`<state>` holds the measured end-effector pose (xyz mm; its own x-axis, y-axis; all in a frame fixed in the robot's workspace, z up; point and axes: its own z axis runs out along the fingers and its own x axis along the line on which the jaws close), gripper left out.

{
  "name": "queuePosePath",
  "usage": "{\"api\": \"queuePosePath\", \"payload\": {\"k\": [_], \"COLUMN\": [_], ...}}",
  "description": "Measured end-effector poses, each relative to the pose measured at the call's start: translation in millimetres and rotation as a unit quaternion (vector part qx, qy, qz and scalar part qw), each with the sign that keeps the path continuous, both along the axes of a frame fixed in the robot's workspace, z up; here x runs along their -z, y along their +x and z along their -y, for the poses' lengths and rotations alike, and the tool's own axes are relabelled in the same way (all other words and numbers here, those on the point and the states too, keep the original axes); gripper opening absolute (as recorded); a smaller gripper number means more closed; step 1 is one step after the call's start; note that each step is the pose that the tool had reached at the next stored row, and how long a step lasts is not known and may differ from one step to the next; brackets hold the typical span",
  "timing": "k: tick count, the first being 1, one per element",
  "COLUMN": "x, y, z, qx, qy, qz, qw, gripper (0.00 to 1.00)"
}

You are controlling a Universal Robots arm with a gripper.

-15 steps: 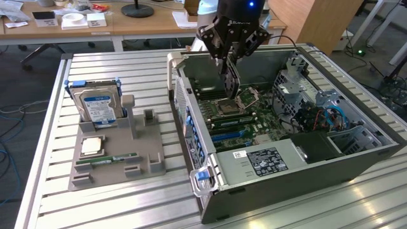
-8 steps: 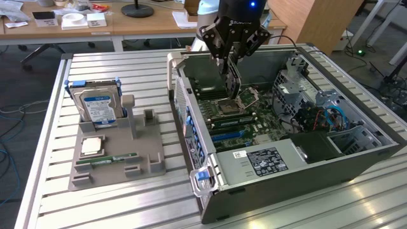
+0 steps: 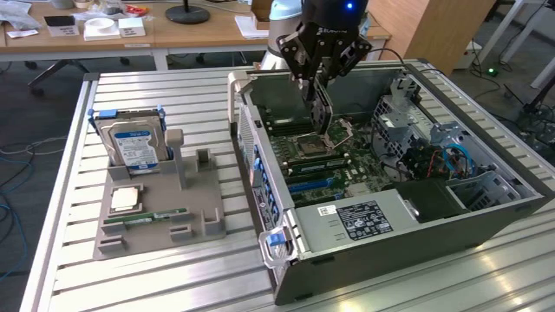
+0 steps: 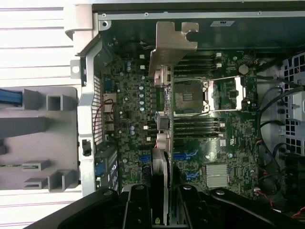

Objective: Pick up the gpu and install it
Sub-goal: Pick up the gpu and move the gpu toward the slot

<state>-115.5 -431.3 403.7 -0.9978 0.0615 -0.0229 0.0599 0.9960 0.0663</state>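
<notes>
One gripper hangs over an open computer case, its fingers clenched on the gpu. The card hangs upright, long edge down, inside the case, near the rear wall and just beside the open processor socket. Its lower edge is well above the motherboard, not touching it. There is open room toward the drive bays on the exterior view's right. From the wrist the gpu shows as a thin strip, its gripped end hidden between the fingers. Beside the case, on the slatted table, one grey tray holds one hard drive, one square chip and one memory stick.
</notes>
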Motion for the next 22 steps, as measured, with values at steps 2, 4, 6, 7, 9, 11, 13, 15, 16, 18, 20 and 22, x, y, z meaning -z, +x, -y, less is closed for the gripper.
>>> {"api": "queuePosePath", "payload": {"k": [2,4,6,7,9,11,13,15,16,18,20,22], "x": [0.0,0.0,0.0,0.0,0.0,0.0,0.0,0.1,0.1,0.1,0.1,0.1], "y": [2.2,4.6,6.0,6.0,6.1,6.1,6.3,7.6,8.3,9.3,9.3,9.5], "z": [0.0,0.0,0.1,0.1,0.0,0.0,0.0,0.0,0.0,0.1,0.0,0.0], "qx": [0.0,0.0,0.0,0.0,0.0,0.0,0.0,0.0,0.0,0.0,0.0,0.0], "qy": [0.0,0.0001,0.0001,0.0002,0.0002,0.0002,0.0002,0.0002,0.0002,0.0002,0.0002,0.0002], "qz": [0.0001,0.0,0.0,0.0,0.0,0.0,0.0,0.0,0.0,0.0,0.0,0.0], "qw": [1.0,1.0,1.0,1.0,1.0,1.0,1.0,1.0,1.0,1.0,1.0,1.0], "gripper": [0.27,0.27,0.27,0.27,0.27,0.27,0.27,0.27,0.27,0.27,0.27,0.27]}}
